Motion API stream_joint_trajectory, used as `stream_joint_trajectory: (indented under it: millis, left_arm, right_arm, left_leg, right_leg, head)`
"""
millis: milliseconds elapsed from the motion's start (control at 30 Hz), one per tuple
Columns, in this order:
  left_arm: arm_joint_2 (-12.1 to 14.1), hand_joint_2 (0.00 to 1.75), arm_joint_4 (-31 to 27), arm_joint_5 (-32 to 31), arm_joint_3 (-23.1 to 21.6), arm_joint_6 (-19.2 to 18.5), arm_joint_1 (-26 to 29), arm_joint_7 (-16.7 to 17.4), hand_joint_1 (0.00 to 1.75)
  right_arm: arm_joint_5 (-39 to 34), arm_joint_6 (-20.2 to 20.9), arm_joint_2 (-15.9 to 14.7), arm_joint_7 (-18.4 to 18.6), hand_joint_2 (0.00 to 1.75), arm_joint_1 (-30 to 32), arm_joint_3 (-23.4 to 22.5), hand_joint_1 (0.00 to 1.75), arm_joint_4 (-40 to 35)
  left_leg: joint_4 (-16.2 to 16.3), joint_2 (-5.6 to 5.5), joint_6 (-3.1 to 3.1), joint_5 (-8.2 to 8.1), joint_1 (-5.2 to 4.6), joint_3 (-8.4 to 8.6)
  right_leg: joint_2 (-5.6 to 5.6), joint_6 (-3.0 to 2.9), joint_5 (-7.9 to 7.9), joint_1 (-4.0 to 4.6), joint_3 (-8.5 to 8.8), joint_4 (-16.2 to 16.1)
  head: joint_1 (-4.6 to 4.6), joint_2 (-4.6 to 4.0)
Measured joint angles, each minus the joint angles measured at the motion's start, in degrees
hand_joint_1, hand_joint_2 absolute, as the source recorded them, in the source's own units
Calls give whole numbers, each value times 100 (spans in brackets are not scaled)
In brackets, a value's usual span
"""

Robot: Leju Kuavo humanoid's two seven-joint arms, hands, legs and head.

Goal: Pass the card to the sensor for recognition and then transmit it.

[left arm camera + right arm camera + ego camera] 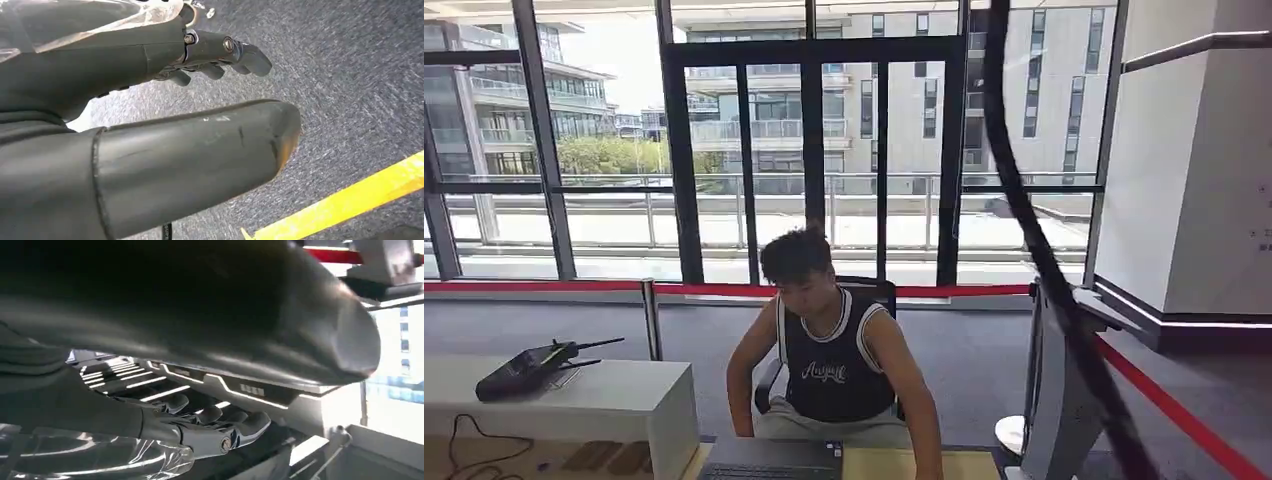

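No card can be found in any view, and no sensor can be identified with certainty, so the direction from either hand to the card and the card's long axis cannot be judged; nor can it be said which arm is nearer to it.

Working left to right in the head view: a white counter (pixel 614 395) carries a dark handset device (pixel 529 368) with an aerial, and a black cable (pixel 474 440) lies on the lower shelf. At centre a person (pixel 834 365) in a dark sleeveless top sits in a chair behind a wooden desk (pixel 914 464), with a laptop (pixel 769 460) just in front of them. To the right stands a grey upright stand (pixel 1054 400), crossed by a thick dark cable (pixel 1024 200) close to the camera. A red barrier tape (pixel 1164 400) runs behind.

The left hand (pixel 200 75) hangs over grey carpet (pixel 350 75), near a yellow floor line (pixel 350 200); thumb and fingers stand apart and hold nothing. The right hand (pixel 210 425) is raised, fingers lightly curled but apart from the thumb, nothing between them.

In my judgement the card has yet to be taken up, and the seated person and desk lie ahead of any reach.
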Motion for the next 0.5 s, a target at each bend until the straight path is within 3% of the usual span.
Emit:
stream_joint_trajectory:
  millis: [167, 400, 500]
  left_arm:
    - [7, 0, 0, 63, 68, 26, 0, 68, 0]
    - [-11, 0, 0, 116, 92, 87, -5, 109, 0]
    - [-24, 0, 0, 173, 114, 92, -19, 68, 0]
  right_arm:
    - [137, 2, -277, -264, 0, 962, -1115, 0, -111]
    - [348, 7, -297, -428, 0, 1744, -2481, 0, 33]
    - [214, 9, -236, -908, 0, 1963, -3062, 0, 324]
  left_leg:
    - [-2, -3, -3, -2, 1, -5]
    - [-5, 1, -3, -2, 0, -5]
    - [-5, 1, -3, -2, -1, -7]
  right_leg:
    - [-2, 0, -2, 1, -5, 1]
    - [-2, -1, -3, 0, -7, 1]
    - [-1, 3, -5, -3, -8, 1]
  head:
    - [-2, 0]
    - [-4, 0]
    - [-4, 0]
